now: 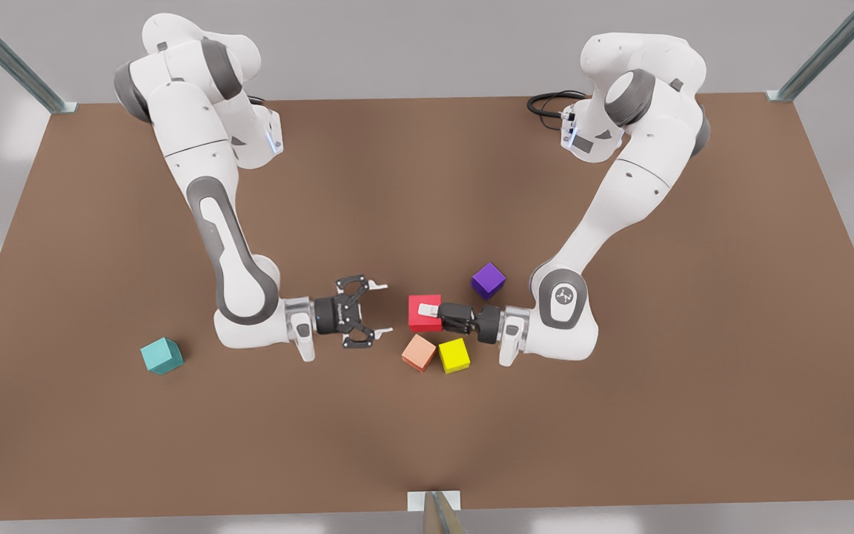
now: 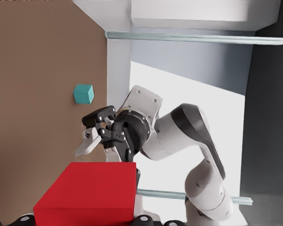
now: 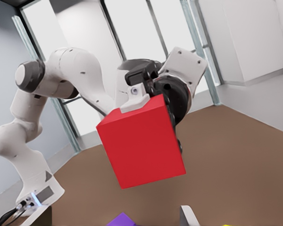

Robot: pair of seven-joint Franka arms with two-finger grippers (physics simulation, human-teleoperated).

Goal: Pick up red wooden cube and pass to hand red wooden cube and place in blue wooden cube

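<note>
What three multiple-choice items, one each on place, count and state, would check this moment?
1. Where is the blue wooden cube?
A. On the table, at the front view's left, apart from the other cubes
B. Held in a claw
C. Stacked on another cube

2. How many cubes does the front view show?
A. Three
B. Five
C. Seven

3. What state is the right claw in?
A. Open and empty
B. Shut on a cube
C. Shut and empty

Answers:
1 A: it sits alone beyond the right arm.
2 B: the red wooden cube, purple cube, salmon cube, yellow cube and the blue one.
3 A: its fingers are spread, facing the red wooden cube that the left claw grips above the table.
</note>
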